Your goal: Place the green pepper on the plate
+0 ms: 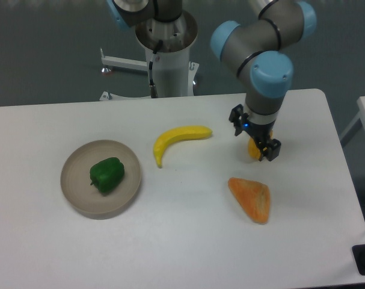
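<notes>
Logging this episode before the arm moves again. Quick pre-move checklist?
1. Green pepper on the plate: ok.
2. Pepper inside the rim, not overhanging: ok.
3. Gripper away from the plate: ok, it is over the yellow pepper.
4. Gripper empty: ok, the jaws are open above the yellow pepper.
5. Banana and orange wedge off the plate: ok.
</notes>
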`<control>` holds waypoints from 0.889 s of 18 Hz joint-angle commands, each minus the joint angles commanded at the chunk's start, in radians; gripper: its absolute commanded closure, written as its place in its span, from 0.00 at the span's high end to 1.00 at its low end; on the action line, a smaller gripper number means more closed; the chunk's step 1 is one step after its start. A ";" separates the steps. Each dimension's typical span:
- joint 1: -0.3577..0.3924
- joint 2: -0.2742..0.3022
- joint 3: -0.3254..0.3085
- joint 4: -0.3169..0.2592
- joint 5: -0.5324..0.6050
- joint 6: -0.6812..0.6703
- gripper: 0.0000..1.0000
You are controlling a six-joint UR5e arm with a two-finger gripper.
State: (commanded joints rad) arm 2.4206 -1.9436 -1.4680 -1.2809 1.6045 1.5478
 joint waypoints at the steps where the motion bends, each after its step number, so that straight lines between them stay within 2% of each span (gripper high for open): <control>1: 0.000 -0.002 0.003 0.003 0.000 0.000 1.00; 8: -0.003 -0.011 0.034 0.005 -0.002 -0.002 1.00; 16: -0.003 -0.012 0.038 0.006 -0.003 -0.002 1.00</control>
State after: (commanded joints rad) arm 2.4176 -1.9558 -1.4297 -1.2747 1.6015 1.5463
